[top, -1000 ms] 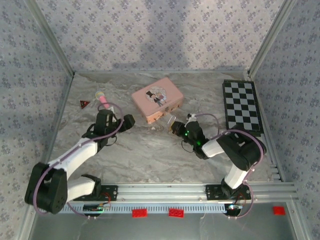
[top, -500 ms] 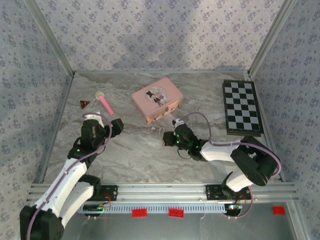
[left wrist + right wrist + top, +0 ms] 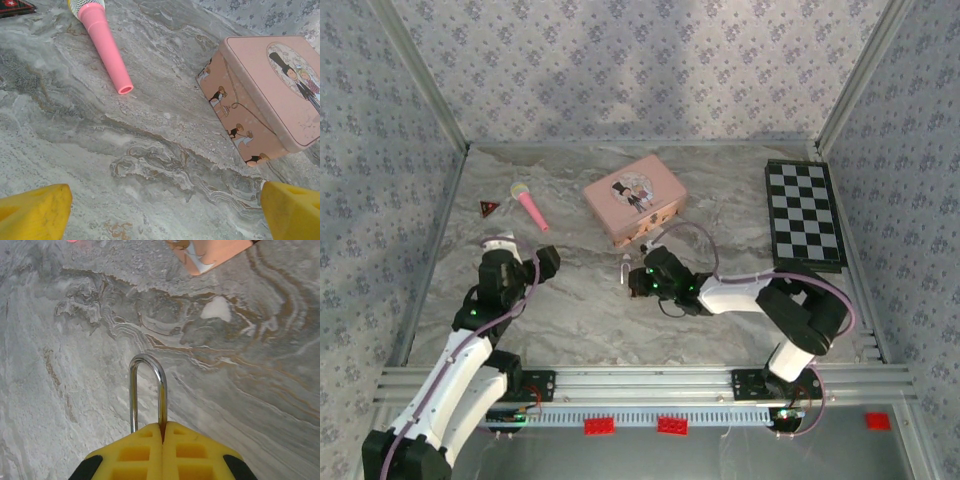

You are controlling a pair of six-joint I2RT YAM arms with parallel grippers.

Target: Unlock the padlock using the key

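My right gripper (image 3: 163,427) is shut on the padlock, whose body is hidden between the yellow fingers. Its silver shackle (image 3: 160,385) sticks out ahead of the fingertips, just above the marble table. From above, the right gripper (image 3: 638,278) sits at the table's centre, with the shackle (image 3: 624,270) pointing to the back. My left gripper (image 3: 528,252) hovers over the left part of the table, open with nothing between its fingers (image 3: 35,210). The key is out of view.
A pink tin (image 3: 633,195) with a cartoon couple lies behind the right gripper and shows in the left wrist view (image 3: 270,95). A pink toy microphone (image 3: 530,205) and a red triangle (image 3: 488,208) lie at the far left. A chessboard (image 3: 805,212) lies at the right.
The right gripper has slid left across the table with the padlock. The left arm has drawn back toward the near left, away from the tin, its jaws open.
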